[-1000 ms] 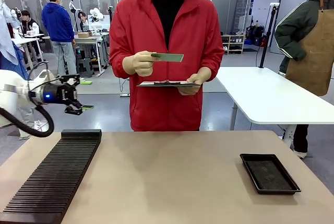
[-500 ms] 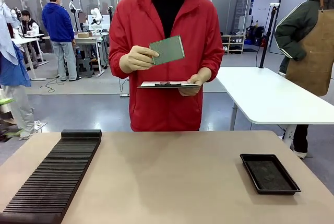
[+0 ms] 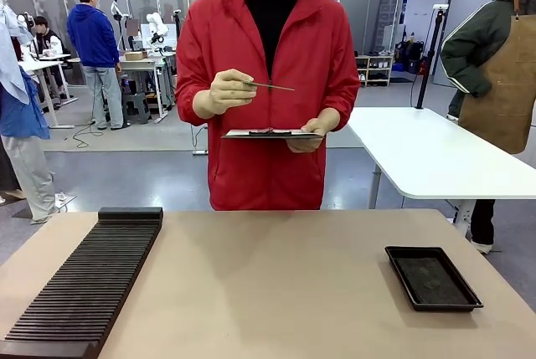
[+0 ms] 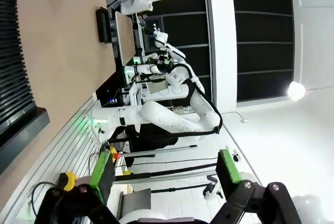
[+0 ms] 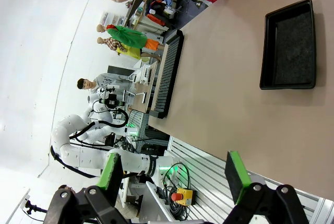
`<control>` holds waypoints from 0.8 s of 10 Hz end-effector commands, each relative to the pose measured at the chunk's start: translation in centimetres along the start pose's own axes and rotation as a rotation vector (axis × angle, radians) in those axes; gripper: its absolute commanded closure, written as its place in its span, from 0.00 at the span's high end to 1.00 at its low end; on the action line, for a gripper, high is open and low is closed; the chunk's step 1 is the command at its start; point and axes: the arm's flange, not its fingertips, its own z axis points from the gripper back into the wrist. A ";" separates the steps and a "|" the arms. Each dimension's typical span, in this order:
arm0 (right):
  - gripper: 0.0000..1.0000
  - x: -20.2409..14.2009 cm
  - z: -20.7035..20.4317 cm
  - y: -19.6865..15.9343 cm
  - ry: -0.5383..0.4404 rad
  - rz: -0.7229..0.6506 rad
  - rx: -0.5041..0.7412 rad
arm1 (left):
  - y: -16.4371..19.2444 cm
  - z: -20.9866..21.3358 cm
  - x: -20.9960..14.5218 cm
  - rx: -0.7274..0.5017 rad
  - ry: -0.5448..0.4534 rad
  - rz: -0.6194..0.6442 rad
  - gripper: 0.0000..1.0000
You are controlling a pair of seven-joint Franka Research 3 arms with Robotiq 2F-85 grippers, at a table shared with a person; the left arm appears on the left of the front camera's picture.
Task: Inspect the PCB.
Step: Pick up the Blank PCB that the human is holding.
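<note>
Green PCB (image 3: 272, 86) is edge-on to me, pinched in the person's hand (image 3: 224, 94) at the far side, just above a flat tablet (image 3: 270, 134). On the near side, my left gripper (image 4: 166, 158) and right gripper (image 5: 175, 158) both have fingers apart, holding nothing.

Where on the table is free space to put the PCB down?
The widest bare patch is the middle of the table, between the black slotted rack on the left and the black tray on the right. A smaller bare strip lies beyond the tray, toward the far edge. The left side is crowded by the rack.
</note>
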 end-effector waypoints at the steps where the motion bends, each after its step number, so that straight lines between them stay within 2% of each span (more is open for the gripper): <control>1: 1.00 0.0 0.1 0.1 -0.007 0.015 0.011 | 0.3 -0.2 0.9 0.001 -0.028 -0.028 1.00; 2: 1.00 0.0 0.1 0.1 -0.007 0.015 0.011 | 0.0 0.0 0.0 0.000 0.000 0.000 1.00; 8: 1.00 0.0 0.1 0.1 -0.007 0.015 0.011 | 0.0 0.0 0.0 0.000 0.000 0.000 1.00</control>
